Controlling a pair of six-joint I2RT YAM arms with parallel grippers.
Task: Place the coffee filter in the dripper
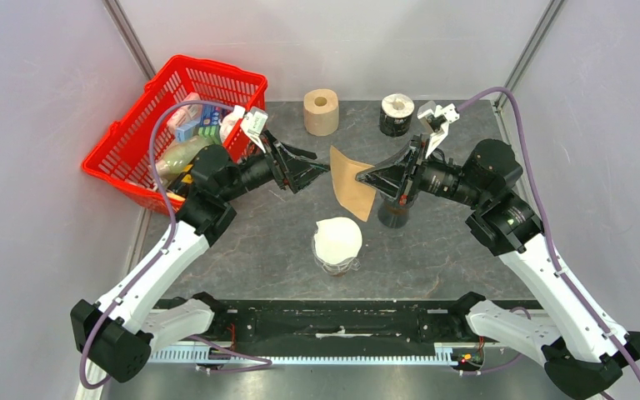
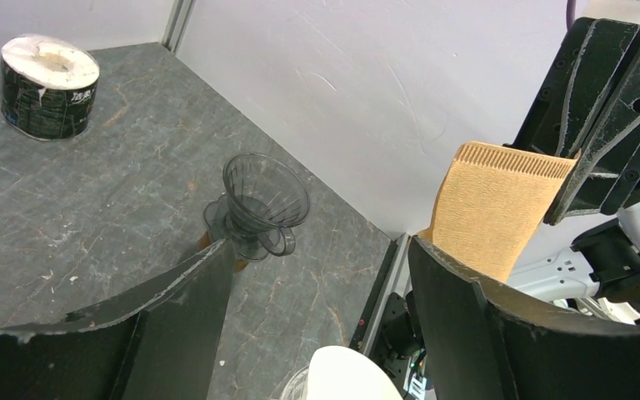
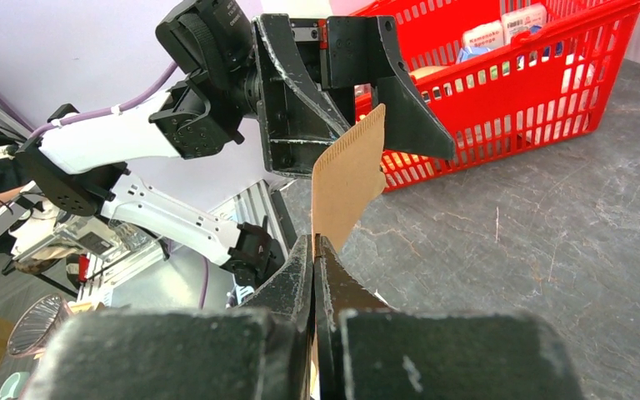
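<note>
Right gripper (image 1: 362, 177), jaws clamped on coffee filter (image 1: 350, 185) projecting ahead of it; left gripper (image 1: 315, 167), jaws apart, just beyond the filter's free edge; dripper (image 2: 263, 198) beneath right gripper.

The left gripper (image 1: 321, 171) stands wide open, and its way forward is barred just ahead by the coffee filter (image 1: 352, 183), which hangs upright from the closed tips of the right gripper (image 1: 363, 177). Directly beneath the right gripper stands the dripper (image 1: 393, 215), partly covered from above by that gripper. Below the gap between the two grippers, a white-topped glass vessel (image 1: 338, 240) occupies the desk (image 1: 258, 242). Behind the left gripper, the red basket (image 1: 133, 146) closes that side. Beyond both grippers lies bare desk up to a brown roll (image 1: 321, 112) and a black-wrapped roll (image 1: 397, 115).
</note>
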